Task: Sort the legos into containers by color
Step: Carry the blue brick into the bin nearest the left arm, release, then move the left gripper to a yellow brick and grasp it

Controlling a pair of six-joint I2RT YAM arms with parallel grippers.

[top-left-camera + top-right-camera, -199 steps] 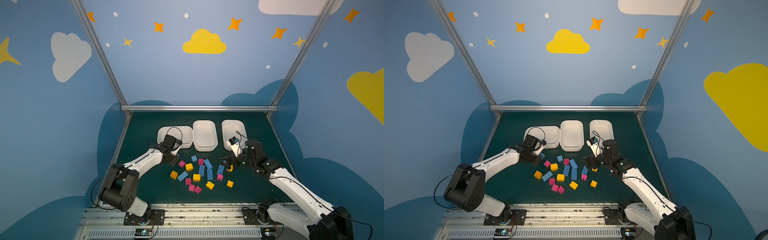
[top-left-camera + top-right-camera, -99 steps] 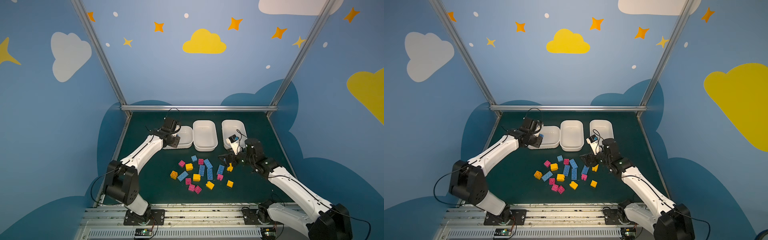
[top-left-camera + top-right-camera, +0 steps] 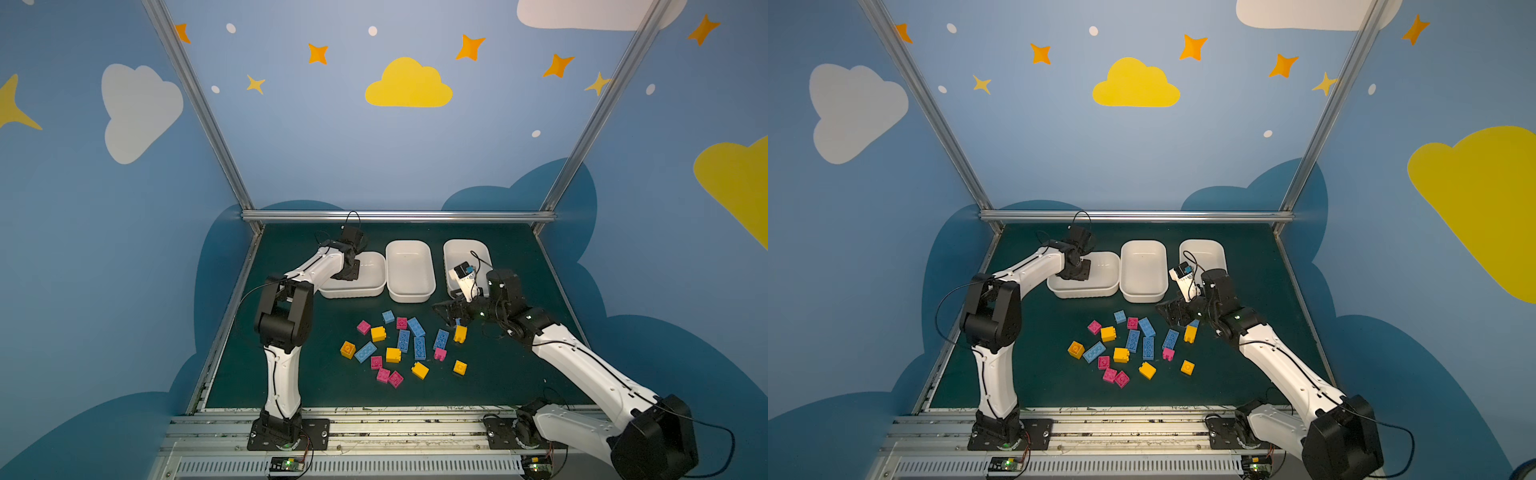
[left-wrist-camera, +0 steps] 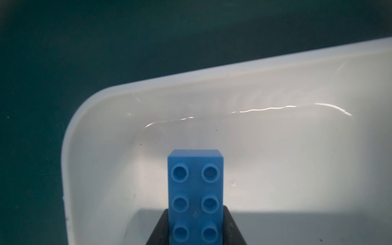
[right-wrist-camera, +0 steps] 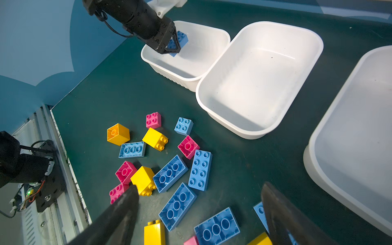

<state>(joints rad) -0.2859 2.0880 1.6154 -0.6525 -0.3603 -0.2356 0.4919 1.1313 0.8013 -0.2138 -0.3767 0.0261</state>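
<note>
Three white containers stand in a row at the back: left (image 3: 371, 271), middle (image 3: 409, 266) and right (image 3: 462, 252). No lego lies in any of them that I can see. My left gripper (image 4: 195, 212) is shut on a long blue lego (image 4: 195, 191) and hangs over the left container's left end (image 3: 348, 272). Loose blue (image 3: 419, 347), yellow (image 3: 378, 333) and pink (image 3: 363, 327) legos lie scattered on the green mat in front of the containers. My right gripper (image 5: 200, 189) stands open low over the pile's right side (image 3: 448, 311), with blue legos (image 5: 177, 205) below it.
A metal bar (image 3: 395, 216) and blue walls close off the back and sides. A slotted rail with both arm bases (image 3: 374, 424) runs along the front edge. A yellow lego (image 3: 460, 333) stands right by the right gripper's fingers.
The left arm has lifted from the pile's left edge and swung back over the left container with the blue lego. The right gripper has edged slightly left over the pile.
</note>
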